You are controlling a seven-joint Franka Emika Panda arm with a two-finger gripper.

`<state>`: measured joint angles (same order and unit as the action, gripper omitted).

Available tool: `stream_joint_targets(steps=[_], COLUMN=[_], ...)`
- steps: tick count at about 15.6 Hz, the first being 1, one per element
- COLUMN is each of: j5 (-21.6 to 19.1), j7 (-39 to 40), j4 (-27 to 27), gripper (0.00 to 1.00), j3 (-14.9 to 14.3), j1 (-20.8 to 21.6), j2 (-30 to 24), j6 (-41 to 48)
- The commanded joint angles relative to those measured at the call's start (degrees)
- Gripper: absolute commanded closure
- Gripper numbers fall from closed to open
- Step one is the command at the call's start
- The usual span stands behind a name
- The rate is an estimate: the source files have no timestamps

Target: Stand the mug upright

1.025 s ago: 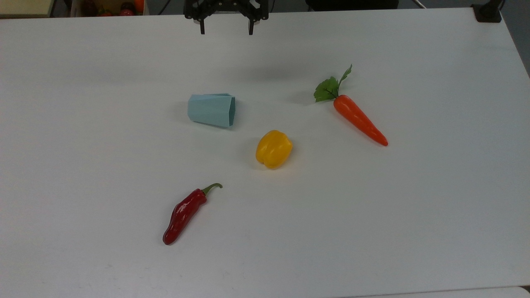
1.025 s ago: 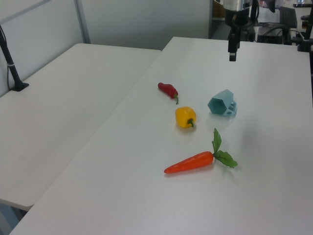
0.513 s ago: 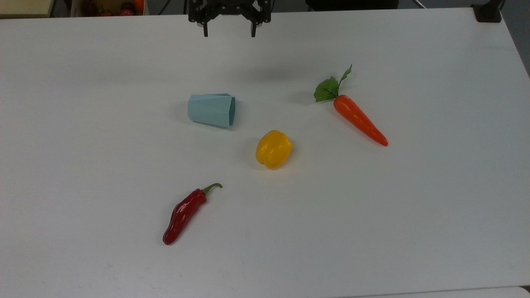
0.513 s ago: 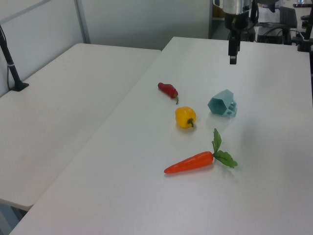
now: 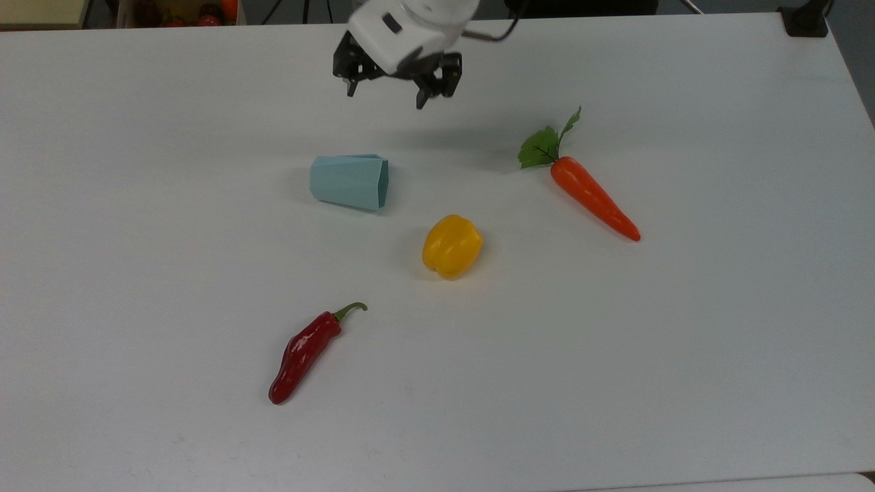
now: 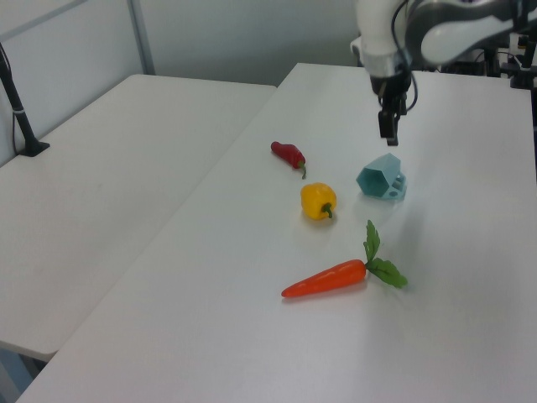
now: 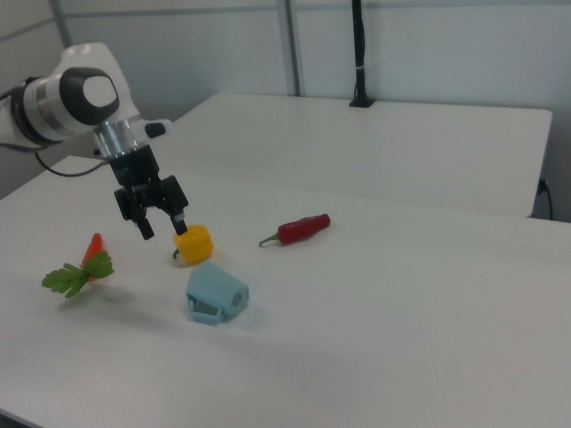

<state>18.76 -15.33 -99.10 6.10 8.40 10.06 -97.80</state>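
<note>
The mug point(image 5: 348, 181) is pale blue-green and faceted. It lies on its side on the white table point(image 5: 683, 342), with its wide mouth toward the top view's right. It also appears as the mug point(image 6: 382, 178) and the mug point(image 7: 216, 294), where a small loop shows low against the table. My gripper point(image 5: 386, 98) hangs open in the air, beyond the mug toward the top view's upper edge and apart from it, holding nothing. The gripper point(image 6: 388, 130) is above the mug in the left view. In the right view the gripper point(image 7: 163, 226) hangs to the upper left of the mug.
A yellow bell pepper point(image 5: 451, 246) lies close to the mug's mouth. A carrot point(image 5: 593, 197) with green leaves lies at the top view's right. A red chili point(image 5: 304, 352) lies nearer the front edge. A second white table point(image 6: 101, 185) adjoins at the left view's left.
The gripper has come down and forward from the table's far edge toward the mug, and the white wrist has entered the top view. The mug and vegetables have not moved.
</note>
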Motion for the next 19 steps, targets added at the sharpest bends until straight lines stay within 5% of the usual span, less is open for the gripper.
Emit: stream_joint_targets(steps=[1, 15, 17, 19], j5=[8.03, 29.04, 30.98, 31.34], j7=[-11.89, -32.75, -32.75, -32.66], j4=[0.31, 0.49, 0.4, 0.4], gripper=[0.0, 0.0, 0.11, 0.41], j3=[-0.04, -0.13, -0.13, -0.04], j1=[3.02, 6.28, 6.28, 6.28], j2=[4.87, 18.06, 19.2, 19.91], j6=[0.5, 2.34, 3.66, 5.15])
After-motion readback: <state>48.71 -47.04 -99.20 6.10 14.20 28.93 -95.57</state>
